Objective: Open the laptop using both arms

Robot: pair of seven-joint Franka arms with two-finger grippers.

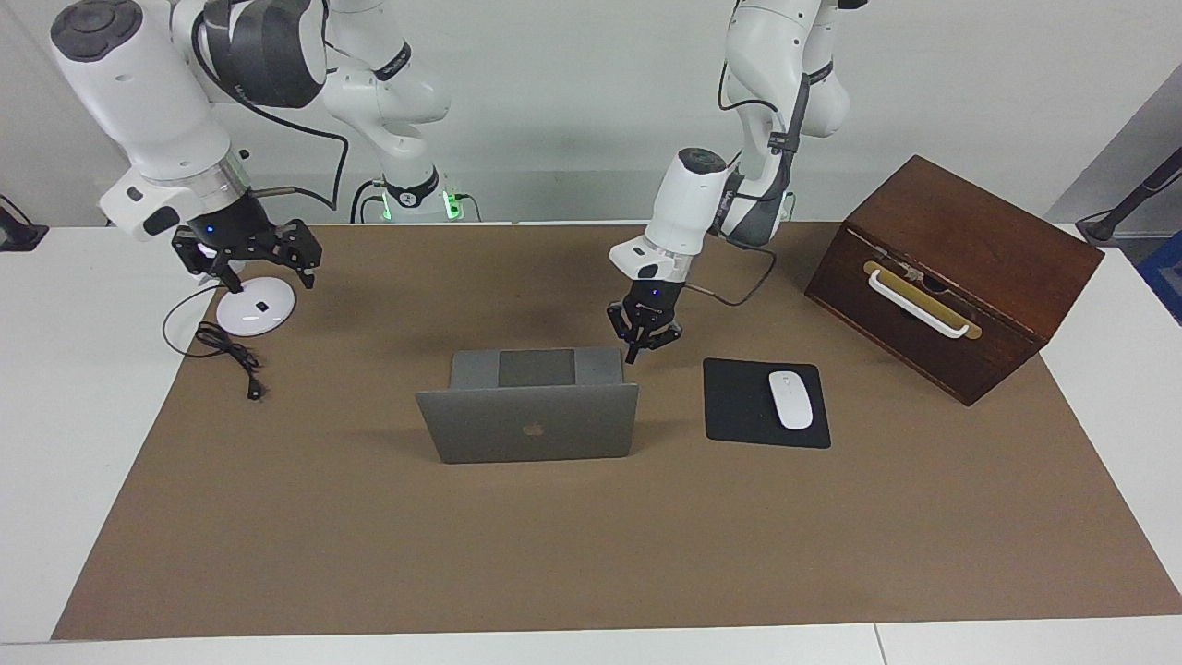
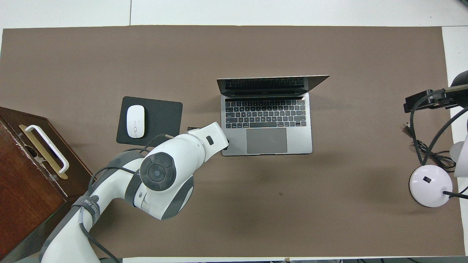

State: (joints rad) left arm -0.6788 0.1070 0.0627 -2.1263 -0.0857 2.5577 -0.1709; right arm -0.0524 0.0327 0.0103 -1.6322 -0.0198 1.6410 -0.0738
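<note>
Laptop (image 1: 528,423) stands open — left claw (image 1: 635,355) closed, empty, over its corner; right claw (image 1: 242,268) unclear.

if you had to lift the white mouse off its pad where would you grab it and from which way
Probably from straight above, fingers closing across the narrow middle of the white mouse. It lies flat on the black mouse pad, low and domed, so its long sides are the only faces to pinch.
</note>
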